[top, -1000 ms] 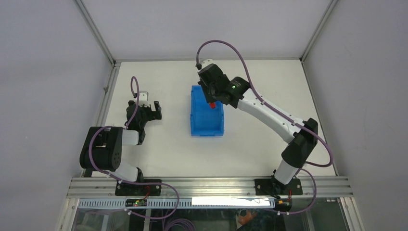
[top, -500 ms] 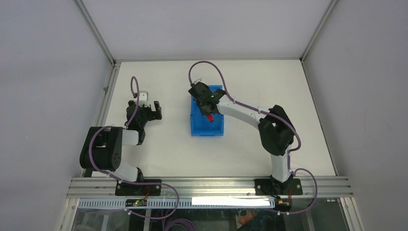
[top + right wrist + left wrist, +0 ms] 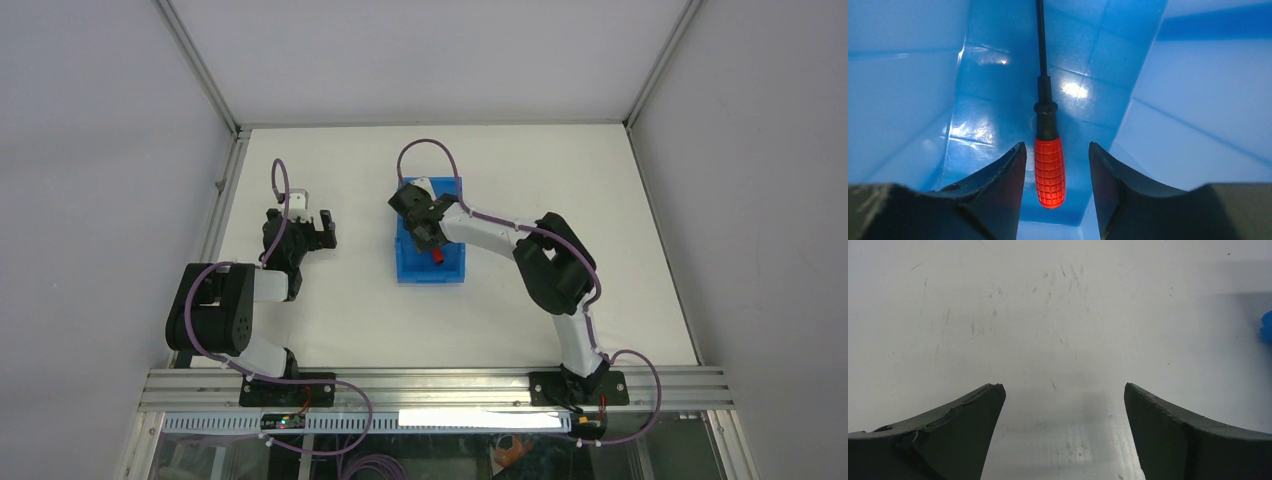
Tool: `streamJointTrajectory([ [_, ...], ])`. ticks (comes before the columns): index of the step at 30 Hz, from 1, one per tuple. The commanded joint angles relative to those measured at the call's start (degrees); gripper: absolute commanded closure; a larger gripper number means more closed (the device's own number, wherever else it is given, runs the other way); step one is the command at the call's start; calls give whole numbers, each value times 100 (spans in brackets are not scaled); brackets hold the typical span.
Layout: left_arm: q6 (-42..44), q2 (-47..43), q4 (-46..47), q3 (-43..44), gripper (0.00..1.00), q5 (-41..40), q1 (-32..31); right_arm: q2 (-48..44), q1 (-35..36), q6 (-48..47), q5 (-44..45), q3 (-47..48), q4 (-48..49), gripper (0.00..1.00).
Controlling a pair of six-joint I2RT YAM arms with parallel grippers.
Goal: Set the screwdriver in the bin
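The screwdriver (image 3: 1049,170), with a red handle and thin black shaft, lies on the floor of the blue bin (image 3: 908,75). My right gripper (image 3: 1055,147) is down inside the bin with its jaws either side of the red handle. There is a gap on both sides, so it is open. In the top view the red handle (image 3: 439,257) shows near the bin's (image 3: 405,270) near end, under the right gripper (image 3: 428,240). My left gripper (image 3: 308,228) is open and empty over the bare table, left of the bin, and also shows in the left wrist view (image 3: 1063,387).
The bin stands in the middle of the white table (image 3: 330,310). A blue edge of it (image 3: 1267,327) shows at the right of the left wrist view. Enclosure walls and frame posts (image 3: 205,70) surround the table.
My right arm has lowered the screwdriver almost straight down into the bin. The left arm has not moved.
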Motion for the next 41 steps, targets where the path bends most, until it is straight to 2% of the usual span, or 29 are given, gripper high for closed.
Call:
streamJointTrajectory([
  [1, -89, -115, 216, 28, 1, 59, -71, -309, 23, 32, 358, 450, -154, 48],
  [5, -89, -123, 221, 28, 1, 57, -68, -865, 21, -252, 383, 794, -233, 47],
  [7, -89, -115, 217, 28, 1, 55, -67, -1128, 16, -406, 435, 919, -247, 43],
  [11, -89, -118, 216, 32, 1, 56, -64, -1552, -192, -617, 309, 1097, -407, 25],
  [12, -89, -123, 218, 28, 1, 56, -67, -1673, -304, -646, 189, 1075, -413, 18],
  [13, -89, -116, 218, 29, 1, 56, -64, -1786, -424, -688, 94, 1045, -425, 4],
  [14, -89, -119, 222, 28, 1, 63, -65, -1903, -549, -710, 39, 998, -446, 1],
  [21, -89, -122, 216, 28, 1, 57, -71, -2743, -1909, -1022, -179, 365, -696, 1],
  [24, -89, -116, 213, 28, 1, 62, -70, -3113, -2866, -1102, -457, -55, -712, 1],
  [29, -89, -116, 218, 28, 1, 63, -68, -3473, -4008, -1035, -802, -564, -678, 1],
  [33, -89, -116, 218, 28, 1, 62, -64, -3545, -4434, -909, -693, -817, -739, 1],
  [37, -89, -121, 215, 28, 1, 56, -71, -3789, -4552, -917, -1079, -1231, -364, 1],
  [41, -89, -117, 218, 28, 1, 55, -67, -3869, -4581, -829, -1097, -1504, -133, 1],
])
